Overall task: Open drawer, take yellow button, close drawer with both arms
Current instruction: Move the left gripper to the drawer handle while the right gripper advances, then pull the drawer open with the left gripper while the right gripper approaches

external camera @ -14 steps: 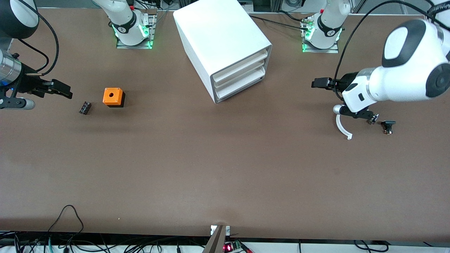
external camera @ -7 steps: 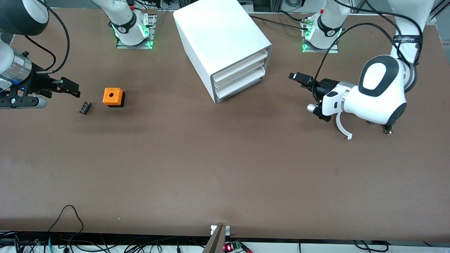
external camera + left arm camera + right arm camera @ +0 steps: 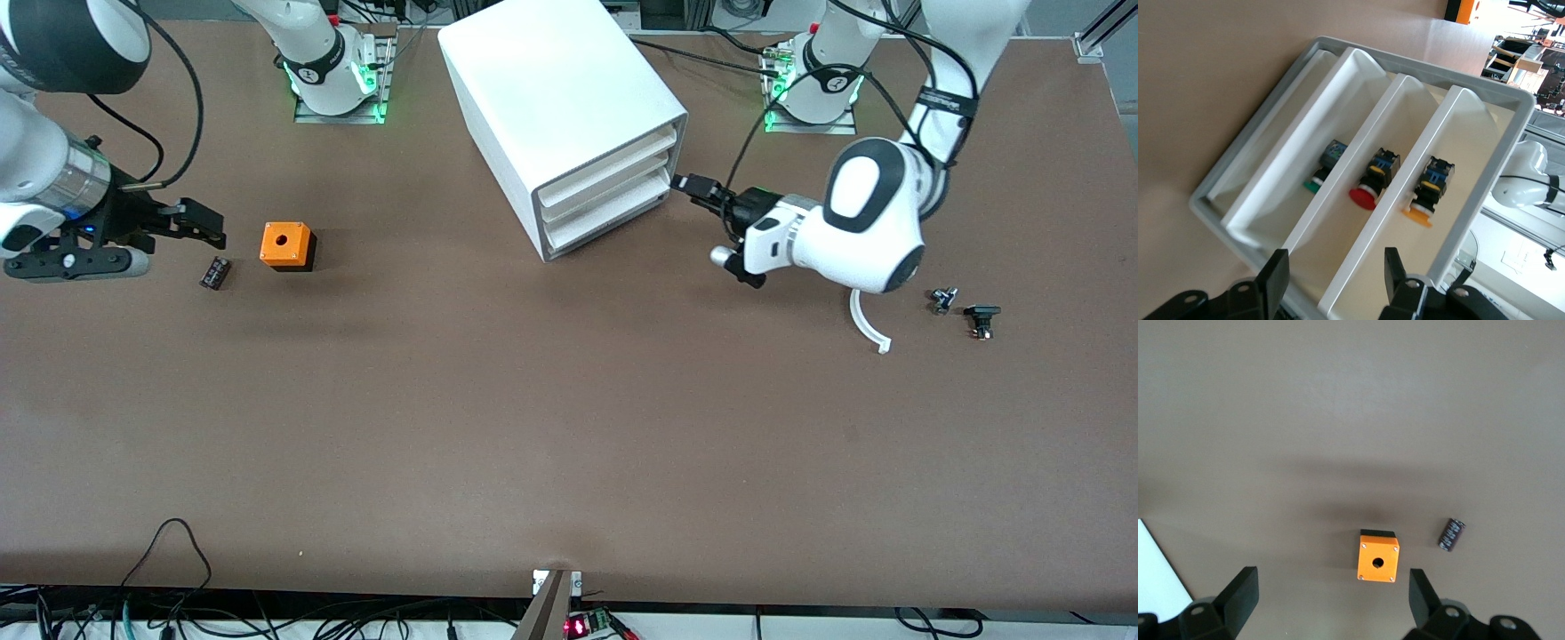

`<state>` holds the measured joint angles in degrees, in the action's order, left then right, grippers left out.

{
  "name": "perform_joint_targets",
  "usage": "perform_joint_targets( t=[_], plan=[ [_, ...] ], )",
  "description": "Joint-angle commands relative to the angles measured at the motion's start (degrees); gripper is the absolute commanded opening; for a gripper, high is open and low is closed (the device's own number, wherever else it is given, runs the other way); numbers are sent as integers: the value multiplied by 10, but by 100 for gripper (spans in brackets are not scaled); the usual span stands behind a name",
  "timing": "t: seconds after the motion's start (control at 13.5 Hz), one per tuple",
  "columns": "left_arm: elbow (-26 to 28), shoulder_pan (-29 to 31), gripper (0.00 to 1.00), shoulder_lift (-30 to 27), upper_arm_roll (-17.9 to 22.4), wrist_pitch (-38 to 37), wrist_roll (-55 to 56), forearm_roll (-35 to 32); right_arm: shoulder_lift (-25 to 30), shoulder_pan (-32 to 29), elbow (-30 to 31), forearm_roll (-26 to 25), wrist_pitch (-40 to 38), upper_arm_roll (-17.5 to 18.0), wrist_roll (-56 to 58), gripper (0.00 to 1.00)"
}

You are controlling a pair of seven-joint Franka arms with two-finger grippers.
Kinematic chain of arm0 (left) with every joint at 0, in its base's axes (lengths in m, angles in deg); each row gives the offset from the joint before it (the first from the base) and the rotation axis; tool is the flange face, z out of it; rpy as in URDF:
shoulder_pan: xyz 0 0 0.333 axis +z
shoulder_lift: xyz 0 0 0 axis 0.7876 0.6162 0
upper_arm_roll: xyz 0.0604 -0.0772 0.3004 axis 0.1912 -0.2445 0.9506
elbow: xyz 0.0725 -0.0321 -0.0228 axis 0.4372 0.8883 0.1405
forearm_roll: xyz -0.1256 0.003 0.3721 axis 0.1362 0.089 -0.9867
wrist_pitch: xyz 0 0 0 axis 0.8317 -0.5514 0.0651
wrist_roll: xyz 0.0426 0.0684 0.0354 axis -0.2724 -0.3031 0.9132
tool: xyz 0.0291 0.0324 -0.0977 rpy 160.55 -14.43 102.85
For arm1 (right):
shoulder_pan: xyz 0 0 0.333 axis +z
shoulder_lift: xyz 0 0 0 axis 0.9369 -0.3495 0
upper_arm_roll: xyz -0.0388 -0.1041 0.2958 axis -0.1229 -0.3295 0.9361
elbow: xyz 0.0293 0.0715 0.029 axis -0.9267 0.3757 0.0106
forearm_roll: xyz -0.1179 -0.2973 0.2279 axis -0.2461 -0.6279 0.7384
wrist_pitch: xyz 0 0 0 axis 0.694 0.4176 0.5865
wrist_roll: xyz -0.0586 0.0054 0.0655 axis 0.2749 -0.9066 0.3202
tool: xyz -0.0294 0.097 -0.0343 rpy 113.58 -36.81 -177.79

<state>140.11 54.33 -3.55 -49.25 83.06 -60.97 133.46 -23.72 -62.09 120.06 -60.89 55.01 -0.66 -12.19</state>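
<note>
The white drawer cabinet (image 3: 569, 107) stands at the table's middle with its three drawers pushed in. In the left wrist view I look into the drawer fronts (image 3: 1358, 167). The button (image 3: 1425, 193), with an orange cap on a black body, lies in what seems the top drawer. A red-capped one (image 3: 1371, 183) and a green-capped one (image 3: 1325, 170) lie in the other two. My left gripper (image 3: 692, 187) (image 3: 1335, 283) is open and empty, just in front of the drawers. My right gripper (image 3: 206, 228) (image 3: 1331, 597) is open and empty, over the table beside the orange box.
An orange square box with a hole (image 3: 286, 245) (image 3: 1378, 557) and a small dark block (image 3: 214, 272) (image 3: 1451, 533) lie toward the right arm's end. A white curved piece (image 3: 867, 324) and two small black parts (image 3: 981, 317) lie toward the left arm's end.
My left arm has swung from its end of the table to the drawer fronts, uncovering the small black parts. My right gripper has moved a little toward the orange box.
</note>
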Motion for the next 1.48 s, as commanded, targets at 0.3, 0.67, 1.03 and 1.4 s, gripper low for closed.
perform_joint_targets(
  t=[0.3, 0.67, 1.03, 1.4],
  plan=[
    [80, 3, 57, -43, -74, 41, -11, 61, -41, 60, -30, 27, 42, -3, 5, 100],
    [98, 3, 52, -43, -92, 51, -11, 69, -103, 82, -89, 55, 53, 45, 1, 100],
    [110, 3, 0, -36, -93, 87, -12, 68, -124, 82, -99, 54, 89, 89, -2, 100],
    [104, 40, 0, -45, -77, 173, -10, 61, -132, 117, -103, 53, 116, 98, 8, 100]
  ],
)
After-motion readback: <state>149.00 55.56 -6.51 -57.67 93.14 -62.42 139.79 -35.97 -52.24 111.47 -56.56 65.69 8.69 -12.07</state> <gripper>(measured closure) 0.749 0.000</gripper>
